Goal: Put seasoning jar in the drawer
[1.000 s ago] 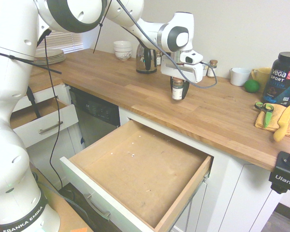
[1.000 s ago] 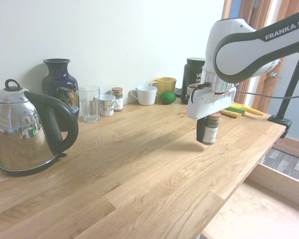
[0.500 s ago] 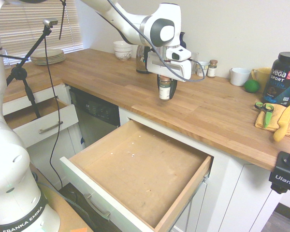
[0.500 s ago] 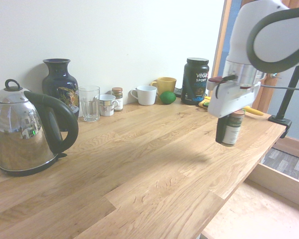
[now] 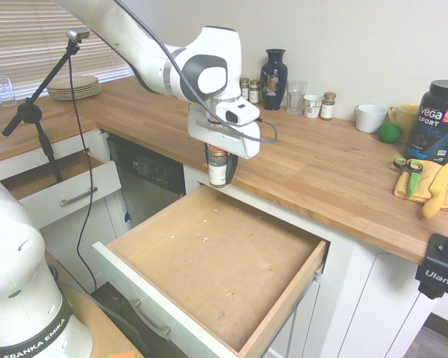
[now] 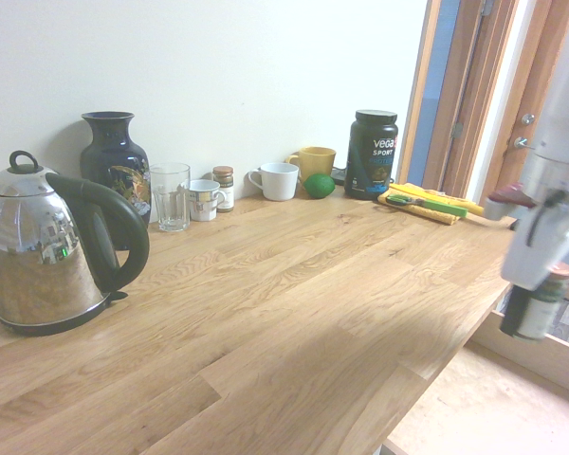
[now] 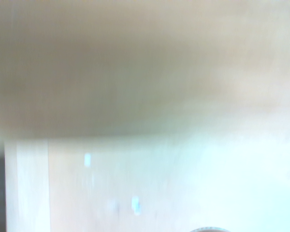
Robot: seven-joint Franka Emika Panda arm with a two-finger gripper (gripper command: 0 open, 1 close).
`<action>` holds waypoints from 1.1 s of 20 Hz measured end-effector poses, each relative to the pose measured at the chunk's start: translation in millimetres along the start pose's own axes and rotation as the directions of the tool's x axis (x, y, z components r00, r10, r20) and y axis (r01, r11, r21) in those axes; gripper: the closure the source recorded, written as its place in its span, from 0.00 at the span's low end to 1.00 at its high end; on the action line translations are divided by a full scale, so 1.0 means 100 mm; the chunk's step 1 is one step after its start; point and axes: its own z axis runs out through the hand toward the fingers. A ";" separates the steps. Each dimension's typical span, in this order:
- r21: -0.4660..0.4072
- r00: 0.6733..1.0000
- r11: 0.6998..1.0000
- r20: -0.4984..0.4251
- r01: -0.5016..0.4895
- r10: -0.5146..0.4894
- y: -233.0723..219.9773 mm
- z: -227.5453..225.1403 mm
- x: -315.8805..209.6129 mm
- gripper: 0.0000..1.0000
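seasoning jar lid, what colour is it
Brown, on the seasoning jar held over the drawer edge; clearest in the first exterior view.

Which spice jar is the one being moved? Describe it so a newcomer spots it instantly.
Find the open wooden drawer below the countertop. At its back edge the gripper holds the seasoning jar upright in the air; the other spice jars stand by the wall.
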 end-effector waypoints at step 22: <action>-0.033 0.999 0.999 0.016 0.044 -0.043 0.71 1.51 -0.07 1.00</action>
